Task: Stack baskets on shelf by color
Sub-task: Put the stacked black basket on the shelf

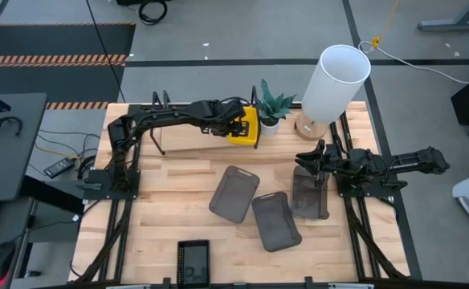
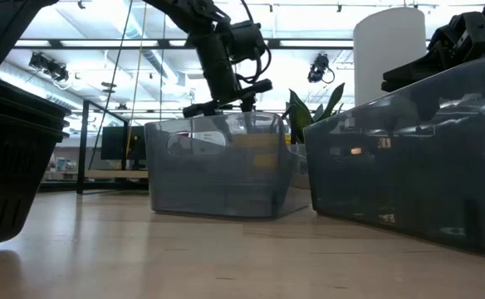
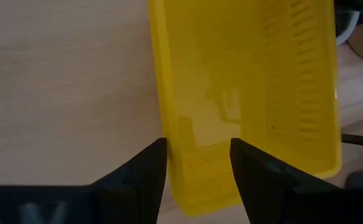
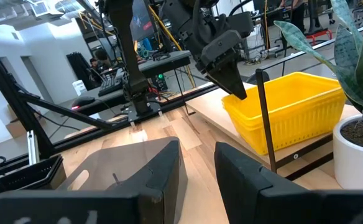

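High view shows a bright yellow basket on the shelf [image 1: 188, 143] beside the plant [image 1: 271, 106]; left end effector [image 1: 240, 124] open over it, right end effector [image 1: 313, 158] open above grey baskets [image 1: 234, 193] on the wooden bench [image 1: 170, 201].

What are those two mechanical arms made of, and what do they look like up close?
Both arms are dark, near-black jointed links with black cables looped along them. The left gripper ends in two flat, tapering black fingers; the right gripper has the same blocky dark fingers. The material cannot be told, and pale, blurred markings show on the gripper bodies.
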Tool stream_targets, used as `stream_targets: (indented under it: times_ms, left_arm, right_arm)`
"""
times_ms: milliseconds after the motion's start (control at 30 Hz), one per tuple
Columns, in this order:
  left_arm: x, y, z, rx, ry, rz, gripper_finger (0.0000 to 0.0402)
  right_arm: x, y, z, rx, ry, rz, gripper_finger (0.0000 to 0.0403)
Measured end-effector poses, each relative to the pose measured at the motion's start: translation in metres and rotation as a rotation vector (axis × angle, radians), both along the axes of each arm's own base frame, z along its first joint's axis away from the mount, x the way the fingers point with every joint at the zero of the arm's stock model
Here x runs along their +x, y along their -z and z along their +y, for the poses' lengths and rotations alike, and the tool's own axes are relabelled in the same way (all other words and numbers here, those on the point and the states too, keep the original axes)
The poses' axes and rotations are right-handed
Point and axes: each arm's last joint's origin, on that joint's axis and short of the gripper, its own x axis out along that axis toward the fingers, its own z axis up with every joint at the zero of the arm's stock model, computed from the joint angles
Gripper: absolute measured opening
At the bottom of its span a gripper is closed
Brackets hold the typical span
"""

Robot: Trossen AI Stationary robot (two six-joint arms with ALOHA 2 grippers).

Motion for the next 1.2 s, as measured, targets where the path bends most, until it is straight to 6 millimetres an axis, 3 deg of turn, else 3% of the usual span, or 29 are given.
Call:
stream_targets:
  times_ms: [633, 1200]
  left_arm:
    - [-0.005, 0.001, -0.005, -0.078, -0.003, 0.039, 0.0128]
    - [0.001, 0.001, -0.015, -0.097, 0.06, 0.008, 0.0126]
  right_arm:
    - [0.0, 0.0, 0.0, 0.0, 0.0, 0.0, 0.0109]
    - [0.0, 0.0, 0.0, 0.0, 0.0, 0.0, 0.0109]
